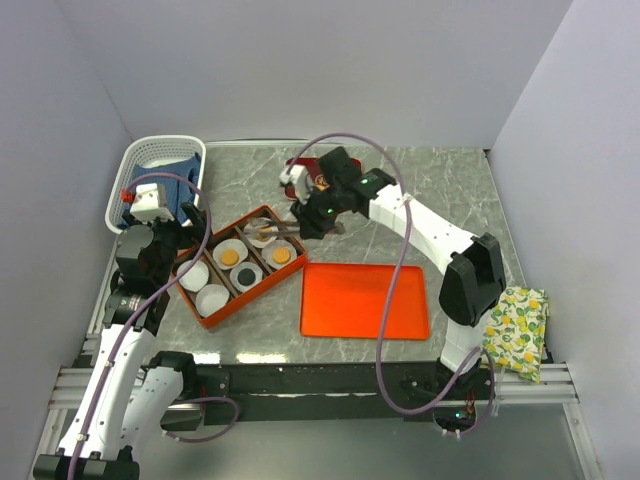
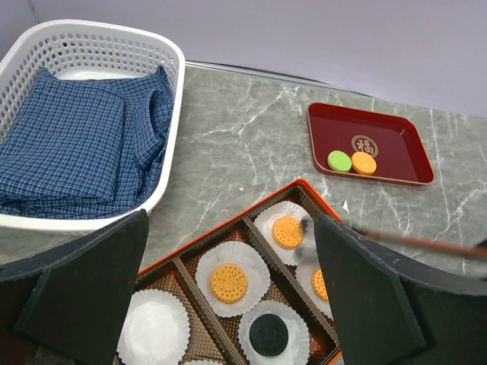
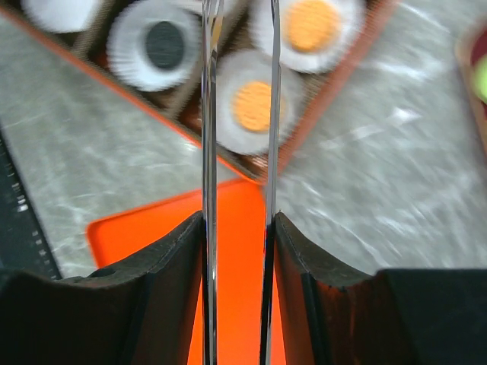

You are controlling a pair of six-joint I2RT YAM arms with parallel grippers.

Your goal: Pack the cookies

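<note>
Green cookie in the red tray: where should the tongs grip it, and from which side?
By its rim, from above: the green cookie lies flat in the red tray, leaving only its thin edge. The orange cookie crowds one side, so probably pinch across the free edges.

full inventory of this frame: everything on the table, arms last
cookies: six; four orange, one green, one black; three orange and the black in the box, the green and one orange on the red tray
paper cups: six, white, in the box; two without a cookie
box: one, orange, left of centre
red tray: one, dark red, far side
flat tray: one, bright orange, right of the box
basket: one, white, far left corner
checked cloth: one, blue, in the basket
patterned cloth: one, yellow-green, right edge
tongs: one, metal, tips over the box
table: grey marble
left gripper: open, holding nothing
right gripper: shut on the tongs
</note>
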